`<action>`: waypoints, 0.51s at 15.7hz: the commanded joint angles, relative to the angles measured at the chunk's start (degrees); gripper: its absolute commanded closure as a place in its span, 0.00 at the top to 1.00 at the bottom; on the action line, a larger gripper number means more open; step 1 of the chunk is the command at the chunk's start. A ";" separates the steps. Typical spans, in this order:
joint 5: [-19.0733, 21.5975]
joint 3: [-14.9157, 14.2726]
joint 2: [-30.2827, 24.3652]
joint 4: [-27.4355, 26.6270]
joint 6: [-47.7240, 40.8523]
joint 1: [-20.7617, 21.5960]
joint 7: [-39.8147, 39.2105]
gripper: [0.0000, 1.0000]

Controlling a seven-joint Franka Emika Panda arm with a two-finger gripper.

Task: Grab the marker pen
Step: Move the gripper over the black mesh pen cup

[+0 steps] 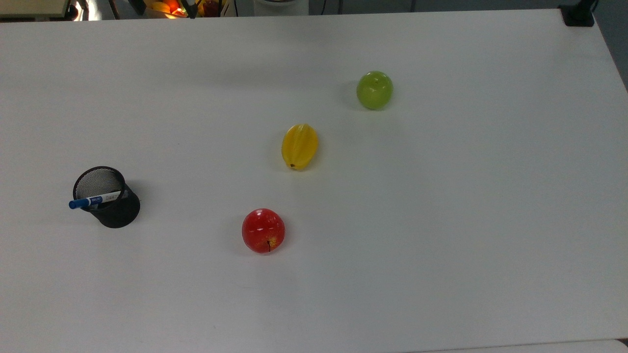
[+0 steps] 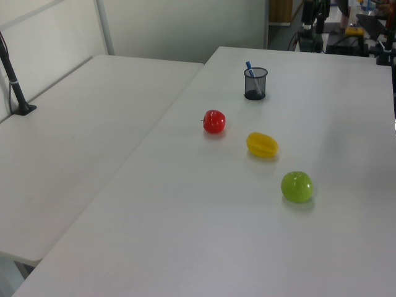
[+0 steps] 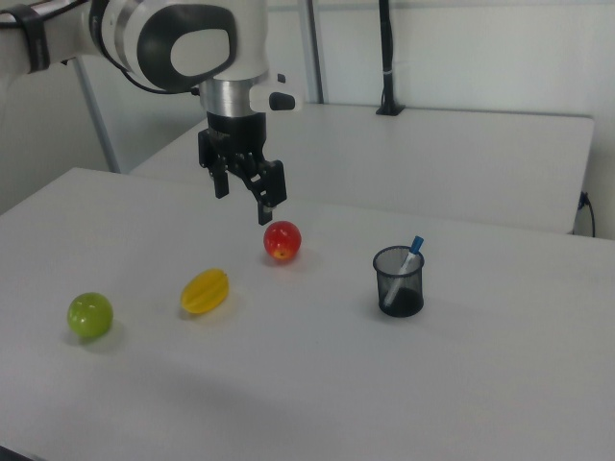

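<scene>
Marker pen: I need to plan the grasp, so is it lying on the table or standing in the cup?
In the cup. The marker pen leans in the black mesh cup, blue cap sticking above the rim.
</scene>
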 commanded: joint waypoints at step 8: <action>1.26 0.12 4.65 1.06 15.64 -5.45 3.95 1.00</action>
